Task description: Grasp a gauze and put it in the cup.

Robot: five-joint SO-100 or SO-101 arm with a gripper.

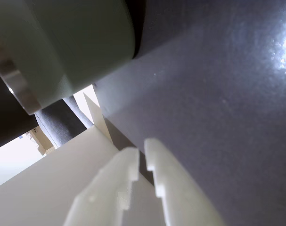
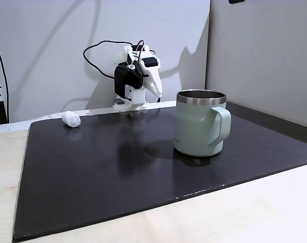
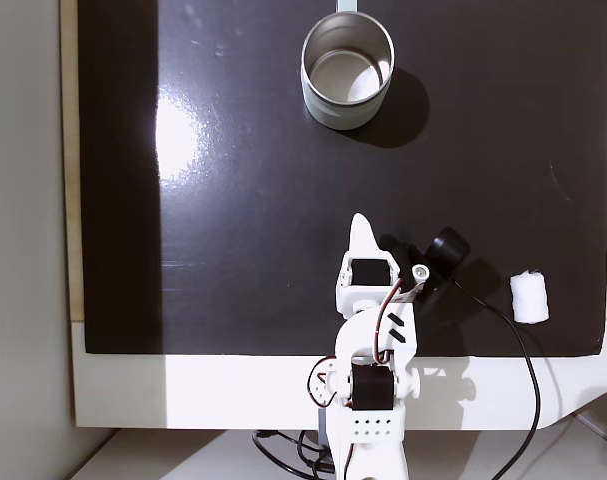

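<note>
Jaws clenched on nothing, our gripper (image 3: pixel 360 226) hangs over the black mat (image 3: pixel 233 250), well short of the cup (image 3: pixel 348 70); the gauze (image 3: pixel 529 297) lies far from the cup, at the mat's edge.

— What can't I make out from here?

— In my wrist view the pale sage-green mug with the steel rim (image 1: pixel 62 47) is cut off by the top and left edges, and the white plastic gripper (image 1: pixel 143 149) is blurred, its base lost below the frame.

— And from above?

— The mug's handle runs off the top edge, and the gripper's fingertips look too small for me to judge.
</note>
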